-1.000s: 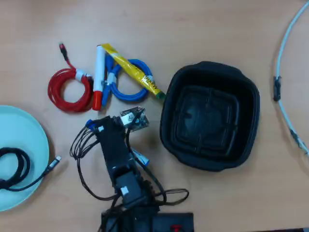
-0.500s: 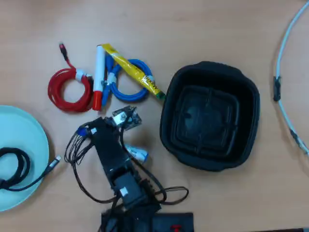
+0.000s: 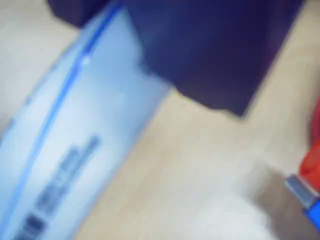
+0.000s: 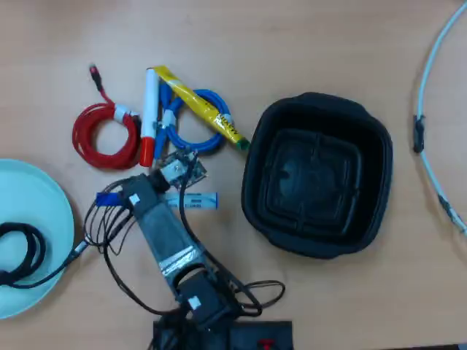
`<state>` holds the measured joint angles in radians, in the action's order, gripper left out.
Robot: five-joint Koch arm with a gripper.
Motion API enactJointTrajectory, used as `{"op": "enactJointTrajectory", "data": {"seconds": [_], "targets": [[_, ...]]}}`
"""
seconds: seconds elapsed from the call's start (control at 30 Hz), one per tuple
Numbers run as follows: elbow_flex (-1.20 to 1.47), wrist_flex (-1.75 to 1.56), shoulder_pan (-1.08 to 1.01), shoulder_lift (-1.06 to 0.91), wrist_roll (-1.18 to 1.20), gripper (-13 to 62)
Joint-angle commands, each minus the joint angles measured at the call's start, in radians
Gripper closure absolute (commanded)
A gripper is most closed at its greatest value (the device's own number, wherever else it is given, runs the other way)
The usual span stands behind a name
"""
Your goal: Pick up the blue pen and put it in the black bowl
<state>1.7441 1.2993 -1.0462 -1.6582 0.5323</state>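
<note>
- I see the black bowl [image 4: 317,175] resting on the wooden table [image 4: 306,44], nothing inside it.
- The gripper [image 4: 157,191] sits over the blue pen [image 4: 191,200], left of the bowl in the overhead view; it has the pen in its grip.
- The wrist view, blurred, shows the pen's white barrel [image 3: 75,150] close beneath a dark jaw.
- The pen is held up off the table, apart from the bowl.

blue pen [image 4: 191,200] mid-barrel under arm
</note>
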Motion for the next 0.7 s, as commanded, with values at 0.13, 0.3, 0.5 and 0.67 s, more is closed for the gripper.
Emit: {"op": "enactJointTrajectory", "data": {"seconds": [0.13,0.3,0.5,0.67], "targets": [[-0.204,0.075,-0.025,-0.074,-0.239,55.5],[-0.215,0.069,-0.155,-0.075,-0.298,55.5],[-0.250,0.058,-0.288,-0.071,-0.451,55.5],[-0.250,0.040,-0.350,-0.075,-0.647,55.5]]}}
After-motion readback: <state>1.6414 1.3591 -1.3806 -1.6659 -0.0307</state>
